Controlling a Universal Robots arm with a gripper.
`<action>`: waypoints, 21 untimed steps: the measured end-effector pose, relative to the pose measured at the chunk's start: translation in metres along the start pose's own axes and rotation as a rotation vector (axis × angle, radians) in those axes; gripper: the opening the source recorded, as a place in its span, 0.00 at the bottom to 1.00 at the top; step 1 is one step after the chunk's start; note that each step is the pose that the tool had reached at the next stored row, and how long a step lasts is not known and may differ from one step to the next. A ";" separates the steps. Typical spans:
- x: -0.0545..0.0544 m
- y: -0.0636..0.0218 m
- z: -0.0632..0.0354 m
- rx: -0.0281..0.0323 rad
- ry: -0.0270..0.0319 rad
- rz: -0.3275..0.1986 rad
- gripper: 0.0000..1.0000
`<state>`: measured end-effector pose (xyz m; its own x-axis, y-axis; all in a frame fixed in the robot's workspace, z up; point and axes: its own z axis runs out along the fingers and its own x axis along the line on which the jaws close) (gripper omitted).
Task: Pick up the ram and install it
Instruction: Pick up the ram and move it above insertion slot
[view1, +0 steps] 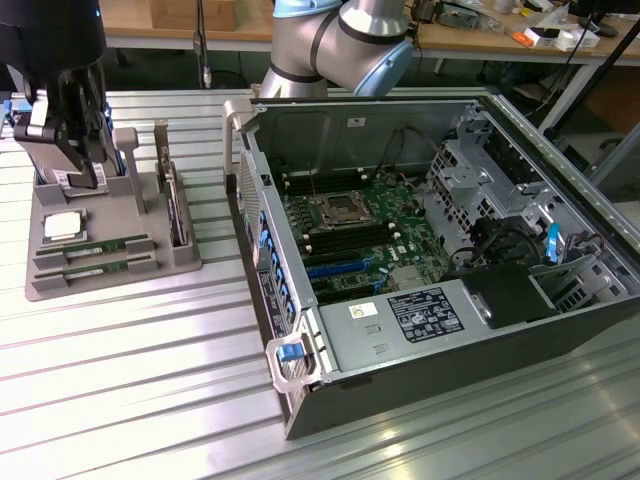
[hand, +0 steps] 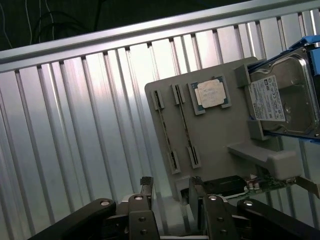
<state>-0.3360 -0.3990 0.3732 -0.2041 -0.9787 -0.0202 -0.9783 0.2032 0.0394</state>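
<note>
Ribbed aluminium table (view1: 130, 380) bearing, at the exterior view's left, a grey parts holder (view1: 100, 282) and, at its right, an open computer case (view1: 450, 385); the two stand apart.

On the table (view1: 150, 390), a parts holder (view1: 45, 285) sits at the exterior view's left, a computer case (view1: 420, 385) right. In the holder, two ram sticks (view1: 105, 245) lie beside the processor (view1: 62, 226).
</note>
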 end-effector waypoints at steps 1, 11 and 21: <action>0.000 0.0000 0.0011 0.0000 0.0000 0.000 0.42; 0.000 -0.0005 0.0137 0.0000 -0.0001 0.000 0.42; 0.000 -0.0009 0.0214 -0.0001 -0.0006 0.000 0.42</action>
<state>-0.3360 -0.3990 0.3518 -0.2041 -0.9787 -0.0208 -0.9783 0.2032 0.0396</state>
